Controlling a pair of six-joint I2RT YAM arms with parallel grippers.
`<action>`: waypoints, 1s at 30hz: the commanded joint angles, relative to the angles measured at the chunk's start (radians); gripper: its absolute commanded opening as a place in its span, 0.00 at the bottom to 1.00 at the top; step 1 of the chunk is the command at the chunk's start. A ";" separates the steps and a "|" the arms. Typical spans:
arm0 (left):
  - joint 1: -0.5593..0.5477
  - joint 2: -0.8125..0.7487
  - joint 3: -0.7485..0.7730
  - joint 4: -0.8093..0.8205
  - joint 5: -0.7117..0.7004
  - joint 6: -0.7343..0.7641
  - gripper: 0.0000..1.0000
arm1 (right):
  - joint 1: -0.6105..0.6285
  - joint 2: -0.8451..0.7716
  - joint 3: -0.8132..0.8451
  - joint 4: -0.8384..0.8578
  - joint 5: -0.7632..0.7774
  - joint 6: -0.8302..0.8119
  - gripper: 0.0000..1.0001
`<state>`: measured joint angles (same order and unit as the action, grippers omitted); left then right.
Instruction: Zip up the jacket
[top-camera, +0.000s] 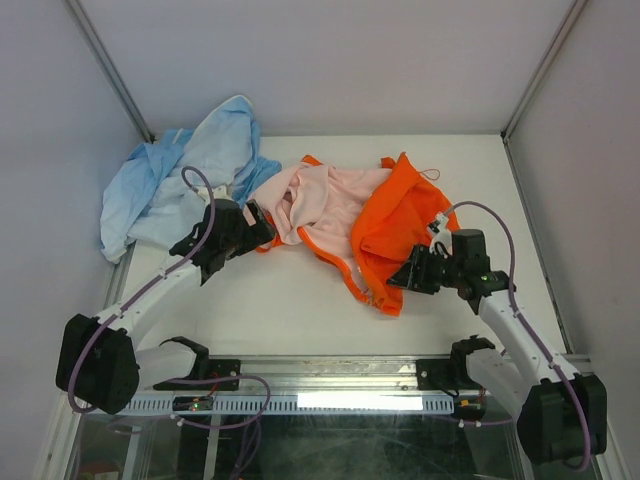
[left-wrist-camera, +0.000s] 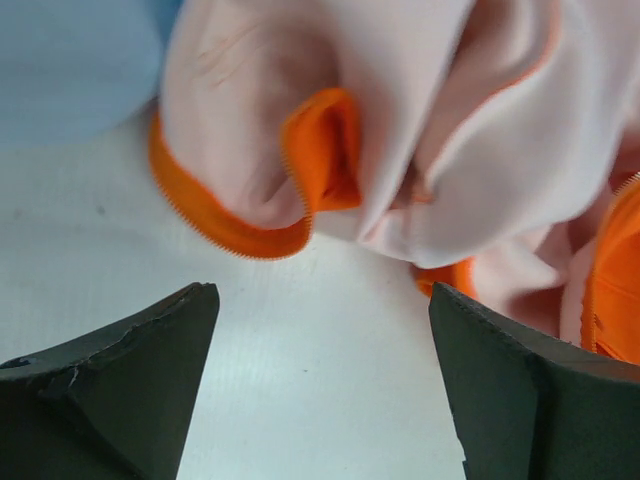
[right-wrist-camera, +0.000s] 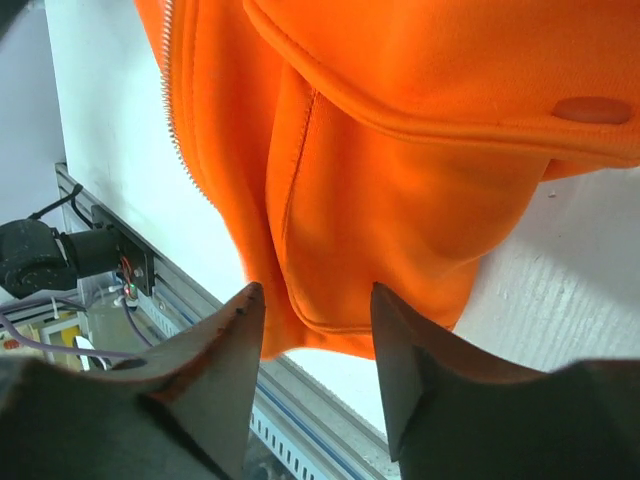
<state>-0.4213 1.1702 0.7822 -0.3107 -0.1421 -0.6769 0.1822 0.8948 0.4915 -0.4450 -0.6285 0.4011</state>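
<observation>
White table (top-camera: 300, 310), pale walls round it. Jacket (top-camera: 390, 225) crumpled mid-table toward far edge: pink lining up on left half, orange shell folded over on right. Zipper (top-camera: 345, 268) edges apart, unzipped. Blue garment (top-camera: 170, 190) heaped at far-left corner, not involved. Left gripper (left-wrist-camera: 320, 300) spread wide, empty, just short of jacket's left hem, likely lined up for that zipper edge. Right gripper (right-wrist-camera: 315, 295) parted, orange fold between tips, no pinch. Task barely begun, I'd say.

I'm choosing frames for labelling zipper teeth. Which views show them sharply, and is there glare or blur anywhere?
Top external: even light, jacket too small for teeth, bright glare on the front rail. Left wrist: teeth fairly crisp along the orange hem. Right wrist: zipper teeth sharp, fingers softer.
</observation>
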 joint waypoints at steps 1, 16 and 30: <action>0.062 -0.065 -0.106 0.086 0.062 -0.141 0.89 | 0.004 -0.070 0.074 0.018 0.009 -0.010 0.58; 0.070 0.232 0.070 0.165 -0.018 -0.037 0.57 | 0.005 -0.062 0.122 0.124 -0.003 -0.013 0.76; 0.084 0.429 0.206 0.166 -0.038 0.045 0.13 | 0.005 -0.048 0.107 0.153 0.010 -0.022 0.77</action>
<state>-0.3511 1.6119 0.9241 -0.1852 -0.1551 -0.6823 0.1822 0.8448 0.5850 -0.3561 -0.6147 0.3901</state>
